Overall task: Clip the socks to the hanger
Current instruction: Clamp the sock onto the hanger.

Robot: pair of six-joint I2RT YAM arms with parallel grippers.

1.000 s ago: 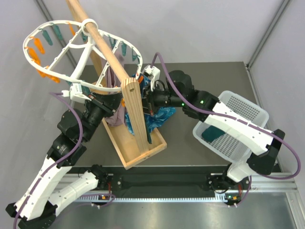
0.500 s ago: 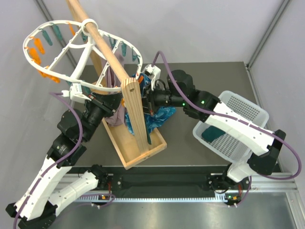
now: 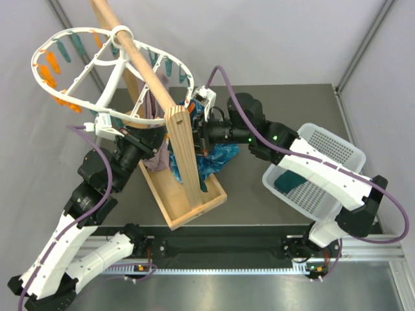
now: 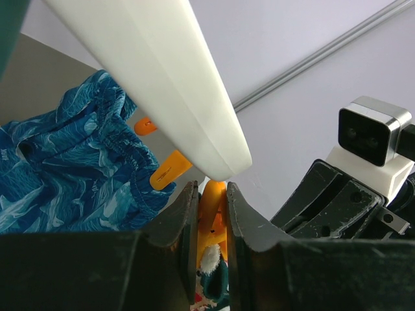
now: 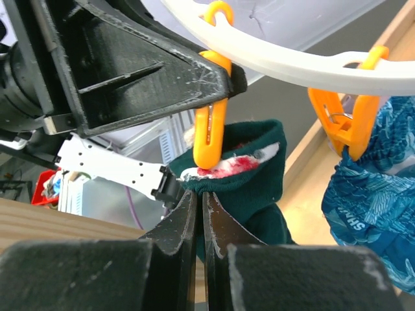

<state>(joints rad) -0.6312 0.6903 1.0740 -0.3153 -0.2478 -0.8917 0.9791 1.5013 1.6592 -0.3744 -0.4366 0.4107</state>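
Note:
The hanger (image 3: 84, 107), a white oval ring with teal and orange pegs, hangs tilted from a pole. My left gripper (image 4: 212, 191) is shut on an orange peg (image 4: 212, 207) under the hanger rim (image 4: 162, 84). Right below, my right gripper (image 5: 201, 194) is shut on a dark teal sock (image 5: 256, 175), pinching the fabric under its white and red cuff. The peg's lower tip (image 5: 209, 139) rests on that cuff. Another dark teal sock (image 3: 292, 181) lies in the basket.
A wooden pole (image 3: 139, 61) on a wooden post and tray-like base (image 3: 188, 201) carries the hanger. A bright blue cloth (image 5: 369, 214) hangs from a neighbouring orange peg (image 5: 347, 123); a mauve cloth (image 3: 155, 152) hangs behind the post. A white basket (image 3: 324, 168) stands on the right.
The right wrist has crept slightly up and left toward the hanger rim. Both grips are unchanged.

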